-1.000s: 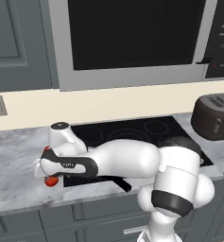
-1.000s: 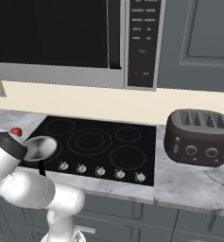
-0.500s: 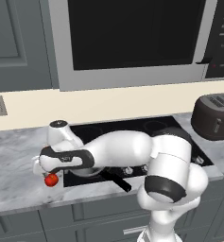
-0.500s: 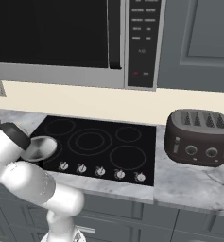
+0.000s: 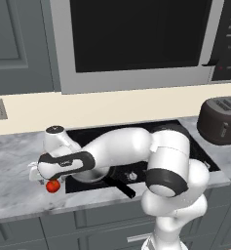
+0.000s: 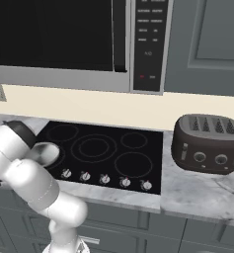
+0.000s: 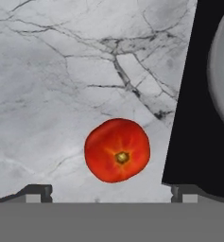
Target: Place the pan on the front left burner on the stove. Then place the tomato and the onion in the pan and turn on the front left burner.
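The grey marbled table (image 7: pixel 47 85) carries the glossy black glass stove (image 6: pixel 103 153), and the round silver-grey metal pan (image 7: pixel 222 80) sits on its front left burner. Just off the stove's left edge, the glossy bright-red tomato (image 7: pixel 116 150) lies on the marble. Fingers (image 7: pixel 35 193) spread wide above it, holding nothing. Risk: an off-centre close could squirt that round tomato away along the marble.

Pan (image 7: pixel 223 75) cut off at the hand view's edge, partly behind the arm elsewhere.
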You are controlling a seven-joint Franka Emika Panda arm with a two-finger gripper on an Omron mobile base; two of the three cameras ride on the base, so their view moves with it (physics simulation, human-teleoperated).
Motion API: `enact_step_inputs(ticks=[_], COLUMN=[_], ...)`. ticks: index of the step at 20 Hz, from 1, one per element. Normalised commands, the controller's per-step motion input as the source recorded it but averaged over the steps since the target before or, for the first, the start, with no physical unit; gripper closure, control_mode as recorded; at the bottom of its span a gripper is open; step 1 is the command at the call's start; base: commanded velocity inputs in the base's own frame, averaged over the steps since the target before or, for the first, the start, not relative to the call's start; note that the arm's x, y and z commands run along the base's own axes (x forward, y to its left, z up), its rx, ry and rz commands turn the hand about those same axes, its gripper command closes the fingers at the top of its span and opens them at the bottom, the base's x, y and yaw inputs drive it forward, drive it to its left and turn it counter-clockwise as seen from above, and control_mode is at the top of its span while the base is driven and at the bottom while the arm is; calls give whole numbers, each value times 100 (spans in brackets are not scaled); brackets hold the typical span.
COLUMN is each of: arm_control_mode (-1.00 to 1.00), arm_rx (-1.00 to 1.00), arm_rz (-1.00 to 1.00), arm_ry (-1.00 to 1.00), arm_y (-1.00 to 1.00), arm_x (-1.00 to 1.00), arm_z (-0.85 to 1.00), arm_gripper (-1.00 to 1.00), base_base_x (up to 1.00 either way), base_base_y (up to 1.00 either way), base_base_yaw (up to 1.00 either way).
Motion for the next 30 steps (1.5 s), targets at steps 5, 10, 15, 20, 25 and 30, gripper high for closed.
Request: enact_step_inputs(ticks=[5,10,15,20,25,30], arm_control_mode=[-100,-100,-100,-100,-100,-100], arm_rx=[0,0,0,0,0,0], arm_rz=[0,0,0,0,0,0], arm_ry=[0,0,0,0,0,0], arm_y=[4,0,0,0,0,0], arm_x=[3,0,0,0,0,0], arm_z=[0,-2,-11,-15,0,-2], arm_gripper=[-100,-100,-100,-100,-100,-100], base_base_x=[0,0,0,0,0,0], base_base_y=[0,0,0,0,0,0], base_base_yaw=[0,0,0,0,0,0])
